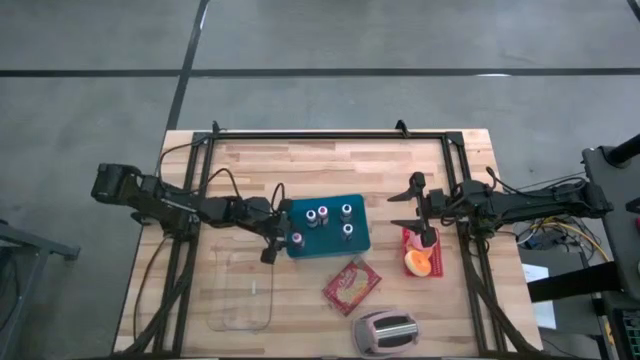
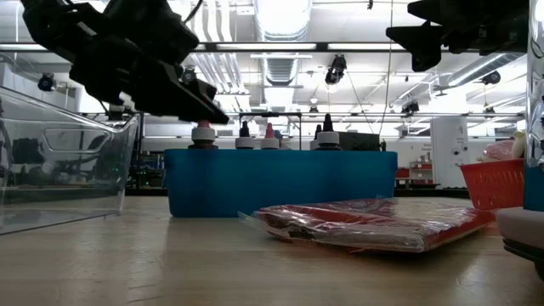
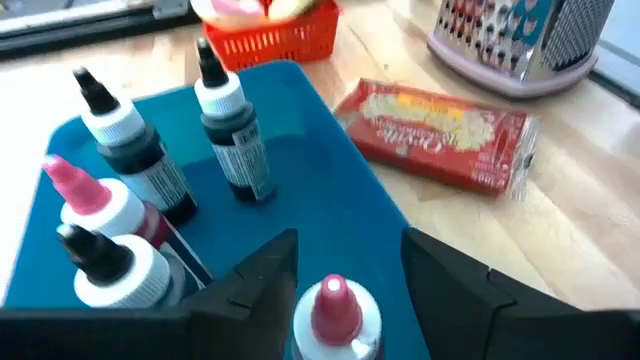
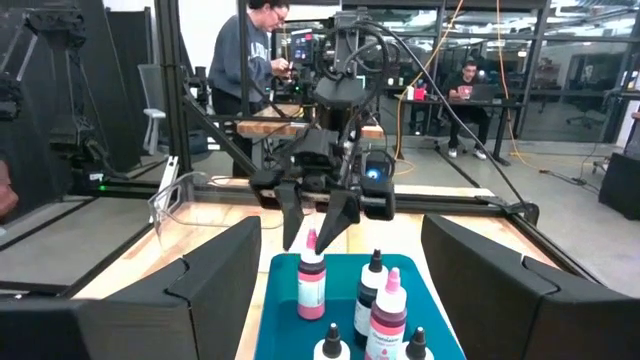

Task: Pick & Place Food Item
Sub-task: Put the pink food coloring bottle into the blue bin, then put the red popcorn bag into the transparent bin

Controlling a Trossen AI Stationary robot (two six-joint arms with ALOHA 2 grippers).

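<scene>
A blue tray [image 1: 327, 228] holds several small dropper bottles. My left gripper [image 1: 281, 232] is open at the tray's left end. In the left wrist view its fingers [image 3: 262, 282] stand on either side of a pink-capped bottle [image 3: 335, 312], with a gap on both sides. A red snack packet [image 1: 351, 285] lies flat on the table near the tray. A red basket [image 1: 421, 256] with orange food stands to the right. My right gripper [image 1: 405, 203] is open and empty, above the table between the tray and the basket.
A clear plastic container [image 1: 240, 290] stands at the near left. A metal grater [image 1: 385, 333] lies at the near edge. Bare wood lies at the far side of the table. One person stands and another sits in the room beyond the table [image 4: 250, 50].
</scene>
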